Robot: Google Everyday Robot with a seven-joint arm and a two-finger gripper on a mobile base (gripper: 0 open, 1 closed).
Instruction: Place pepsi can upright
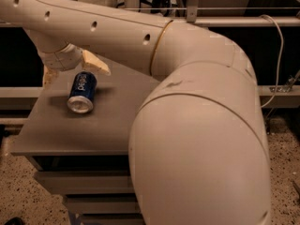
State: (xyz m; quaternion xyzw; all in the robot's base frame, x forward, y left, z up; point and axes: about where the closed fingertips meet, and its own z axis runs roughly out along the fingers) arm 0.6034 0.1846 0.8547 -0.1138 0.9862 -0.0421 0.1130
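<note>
1. The gripper (75, 75) is held open, its fingers (96, 63) spread, seemingly so the can's far end can be straddled.
2. Just beneath it, the pepsi can (82, 93) is seen lying on its side, not yet uprighted.
3. Both are backed by the grey table (108, 125).

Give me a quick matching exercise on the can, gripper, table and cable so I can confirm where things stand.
Things:
1. pepsi can
2. gripper
3. table
4. cable

States:
A. grey, carrying the can
B. jaws open, at the can's far end, back-left of the table
C. lying on its side
D. hanging at far right

Pairs: 1-C, 2-B, 3-A, 4-D
</note>
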